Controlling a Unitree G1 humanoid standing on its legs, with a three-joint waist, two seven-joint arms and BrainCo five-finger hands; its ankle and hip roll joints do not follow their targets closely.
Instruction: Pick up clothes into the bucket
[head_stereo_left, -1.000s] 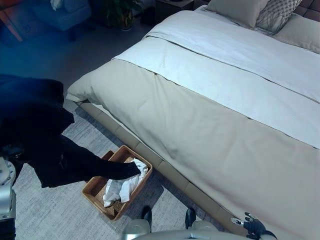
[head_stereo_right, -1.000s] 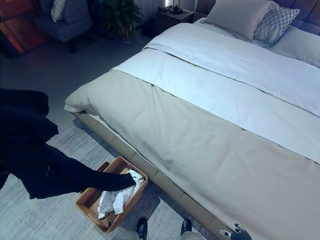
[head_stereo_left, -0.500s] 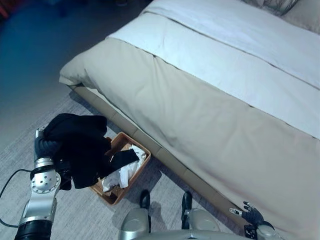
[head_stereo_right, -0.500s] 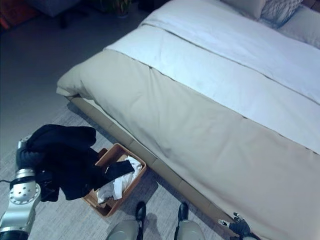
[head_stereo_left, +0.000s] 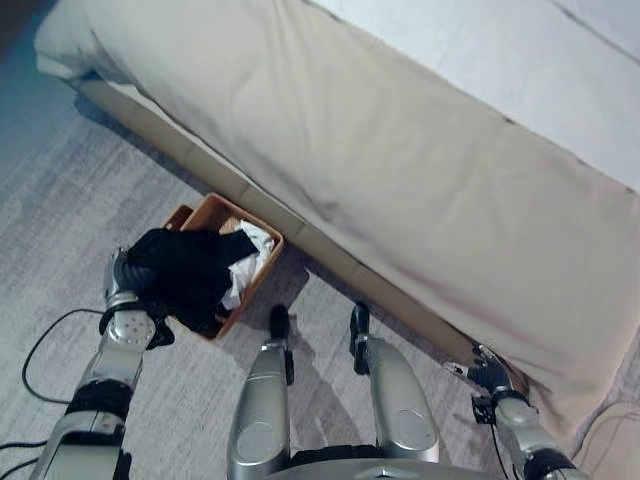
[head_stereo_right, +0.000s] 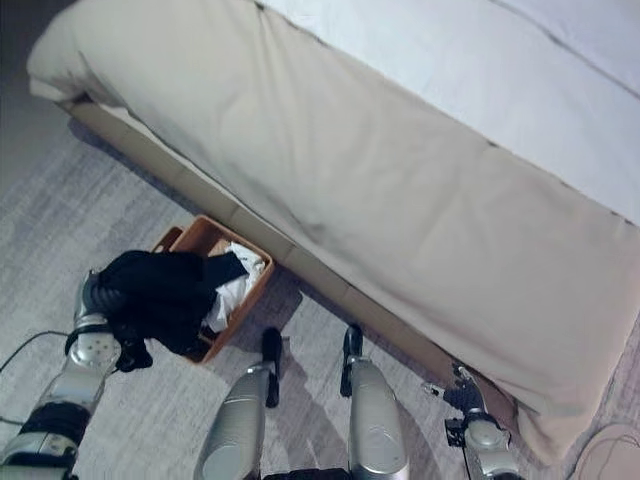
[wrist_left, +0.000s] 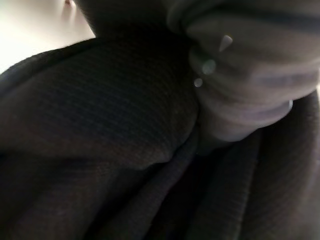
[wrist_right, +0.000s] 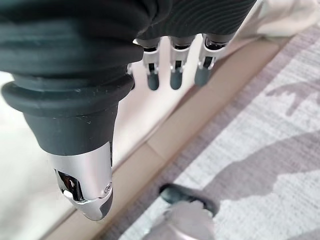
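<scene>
Because the black garment (head_stereo_left: 190, 275) is draped partly over the near rim of the brown basket (head_stereo_left: 212, 213) and partly outside it, the relation that matters is how the cloth lies against that basket: its bulk sits over the basket's near end and spills down the outer wall toward the rug, while the far end of the basket, against the foot of the bed (head_stereo_left: 400, 150), is bare inside save for a white cloth (head_stereo_left: 247, 262) already lying in it. The left hand (head_stereo_left: 122, 283) is at the garment's outer edge, on the side of the basket away from the bed, and the left wrist view shows dark fabric pressed right up against its ribbed cover; the fingers are buried in the cloth, still clutching it. From that hand the basket's open middle lies toward the bed, to the right across the basket's width, so the garment would need to travel that way to drop fully inside, in my judgement. The right hand (wrist_right: 172, 70) hangs well apart from the basket, low beside the bed's lower edge, its fingers straight and relaxed with nothing in them; the left arm is plainly the nearer one and the only one placed to finish the job. The likely snag is the overhanging part sliding off onto the rug (head_stereo_left: 60, 220).
</scene>
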